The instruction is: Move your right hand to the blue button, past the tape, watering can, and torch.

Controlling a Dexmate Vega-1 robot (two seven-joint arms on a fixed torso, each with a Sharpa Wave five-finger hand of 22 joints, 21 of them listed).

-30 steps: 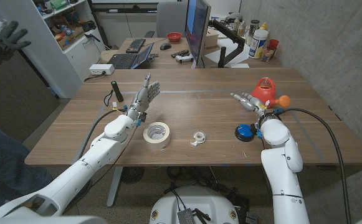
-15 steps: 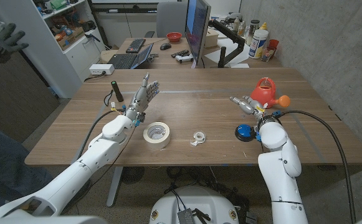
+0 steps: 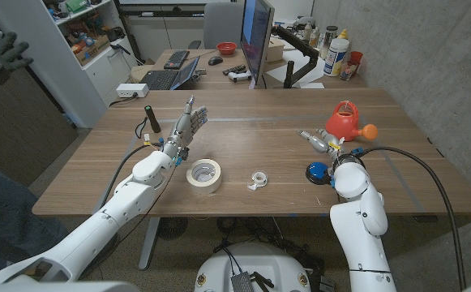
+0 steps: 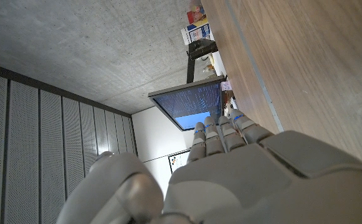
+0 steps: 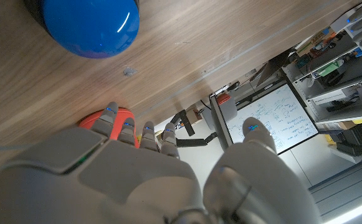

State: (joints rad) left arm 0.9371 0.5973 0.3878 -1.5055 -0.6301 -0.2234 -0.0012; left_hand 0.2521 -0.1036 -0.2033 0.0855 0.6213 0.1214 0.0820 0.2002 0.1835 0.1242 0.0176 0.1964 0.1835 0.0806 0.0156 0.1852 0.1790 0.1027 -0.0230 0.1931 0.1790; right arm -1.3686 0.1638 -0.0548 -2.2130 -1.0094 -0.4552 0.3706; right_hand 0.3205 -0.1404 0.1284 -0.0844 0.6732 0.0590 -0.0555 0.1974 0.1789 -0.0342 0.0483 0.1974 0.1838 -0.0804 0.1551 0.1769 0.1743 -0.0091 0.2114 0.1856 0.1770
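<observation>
Blue button (image 3: 317, 171), a round dome on a dark base, sits on the wooden counter (image 3: 259, 154) just beside the right hand (image 3: 319, 143), on its inner side toward the robot. The right hand hovers with fingers extended and slightly apart, holding nothing. Just beyond that hand stands the red watering can (image 3: 345, 120) with its orange spout. Farther toward the middle of the counter lies a small tape dispenser (image 3: 257, 179), and next to it a large roll of tape (image 3: 204, 174), which sits just beside the left hand (image 3: 186, 128). The left hand is raised, fingers straight and empty. A dark torch (image 3: 149, 120) stands upright past the left hand.
</observation>
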